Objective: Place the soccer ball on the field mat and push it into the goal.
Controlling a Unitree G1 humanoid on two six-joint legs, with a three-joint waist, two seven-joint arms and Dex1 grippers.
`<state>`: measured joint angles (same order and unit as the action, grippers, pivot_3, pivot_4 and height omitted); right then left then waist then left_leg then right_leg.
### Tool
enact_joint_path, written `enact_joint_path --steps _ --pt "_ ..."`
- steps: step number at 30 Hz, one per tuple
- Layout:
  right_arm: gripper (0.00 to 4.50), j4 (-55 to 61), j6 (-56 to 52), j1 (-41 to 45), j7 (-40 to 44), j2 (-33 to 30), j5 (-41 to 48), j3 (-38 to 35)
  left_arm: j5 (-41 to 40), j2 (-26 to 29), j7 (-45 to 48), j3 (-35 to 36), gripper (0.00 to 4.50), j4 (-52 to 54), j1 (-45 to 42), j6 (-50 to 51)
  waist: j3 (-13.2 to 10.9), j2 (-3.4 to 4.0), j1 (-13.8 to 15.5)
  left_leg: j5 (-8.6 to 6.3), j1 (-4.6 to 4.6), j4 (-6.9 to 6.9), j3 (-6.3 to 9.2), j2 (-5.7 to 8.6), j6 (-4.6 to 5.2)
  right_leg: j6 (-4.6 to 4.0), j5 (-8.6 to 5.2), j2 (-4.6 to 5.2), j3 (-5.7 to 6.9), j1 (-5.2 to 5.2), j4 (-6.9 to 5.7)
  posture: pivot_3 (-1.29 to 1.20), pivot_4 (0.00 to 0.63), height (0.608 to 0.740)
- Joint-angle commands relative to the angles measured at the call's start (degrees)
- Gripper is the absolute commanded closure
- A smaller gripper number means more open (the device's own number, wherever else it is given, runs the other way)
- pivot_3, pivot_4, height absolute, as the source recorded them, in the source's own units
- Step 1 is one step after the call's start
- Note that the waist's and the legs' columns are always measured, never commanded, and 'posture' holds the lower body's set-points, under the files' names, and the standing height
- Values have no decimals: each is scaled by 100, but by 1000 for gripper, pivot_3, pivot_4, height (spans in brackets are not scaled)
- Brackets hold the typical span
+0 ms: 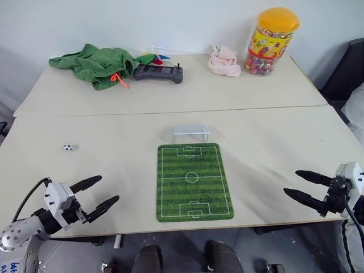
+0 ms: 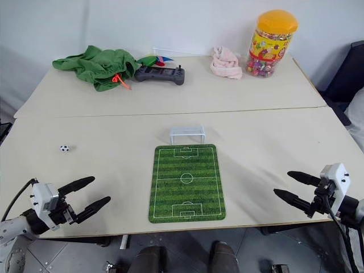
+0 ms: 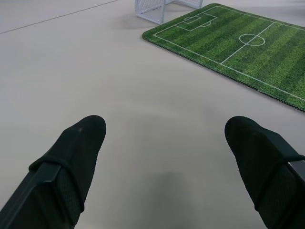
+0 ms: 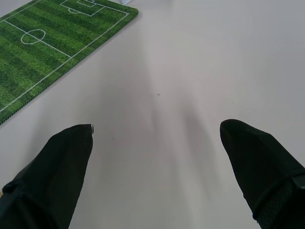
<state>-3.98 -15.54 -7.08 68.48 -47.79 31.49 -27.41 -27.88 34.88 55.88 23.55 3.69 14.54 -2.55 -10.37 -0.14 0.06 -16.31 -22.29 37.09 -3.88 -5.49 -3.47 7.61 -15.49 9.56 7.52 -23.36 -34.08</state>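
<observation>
The tiny soccer ball (image 1: 68, 147) lies on the beige table, left of the field mat (image 1: 193, 181) and apart from it. The striped green mat lies flat near the table's front edge, and the pale goal (image 1: 190, 133) stands at its far end. My left gripper (image 1: 104, 190) hovers open at the front left, nearer than the ball, with nothing between its fingers. At the front right, my right gripper (image 1: 296, 183) is open and empty too, pointing toward the mat. The left wrist view shows the mat (image 3: 238, 47) and goal (image 3: 159, 8) beyond the open fingers.
At the back of the table (image 1: 273, 131) lie a green cloth heap (image 1: 94, 63), a dark controller (image 1: 159, 73), a pink cloth (image 1: 223, 61) and a candy jar with an orange lid (image 1: 271, 41). A seam runs across the table behind the goal.
</observation>
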Motion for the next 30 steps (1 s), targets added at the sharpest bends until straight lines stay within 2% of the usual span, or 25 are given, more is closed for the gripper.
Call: enact_joint_path --steps 1,6,20,22,26,30 --pt "0 34 127 21 34 11 32 -57 128 82 103 -6 52 -106 30 -209 0 0 0 0 0 0 -2 -1 0 0 0 -1 -2 -1 0 0 150 740" --pt "0 2 175 35 33 -5 35 -75 97 -11 -496 187 52 -75 -137 142 0 0 -1 -1 0 0 -7 -5 -1 -1 1 -5 -7 -6 -2 0 150 740" --pt "0 -142 278 447 188 -72 145 -97 -141 12 -958 481 52 306 -305 338 0 0 -4 -2 2 1 -16 -9 -1 -2 2 -10 -15 -11 -7 0 150 740" --pt "0 -242 387 474 206 -71 44 -68 35 15 -1237 509 52 187 -484 382 0 0 5 -2 2 1 -16 -9 -2 -3 2 -11 -16 -11 -9 0 150 740" --pt "0 -439 561 518 177 -71 -169 42 530 68 -2519 569 52 -354 -1335 945 1 0 75 -1 3 8 -16 -9 -2 -3 5 -12 -19 -12 -17 0 150 740" --pt "0 -514 650 530 195 -72 -227 58 594 38 -3107 544 52 -817 -2079 1405 0 -3 112 0 8 7 -21 -8 -2 -1 8 -14 -27 -10 -20 0 150 740"
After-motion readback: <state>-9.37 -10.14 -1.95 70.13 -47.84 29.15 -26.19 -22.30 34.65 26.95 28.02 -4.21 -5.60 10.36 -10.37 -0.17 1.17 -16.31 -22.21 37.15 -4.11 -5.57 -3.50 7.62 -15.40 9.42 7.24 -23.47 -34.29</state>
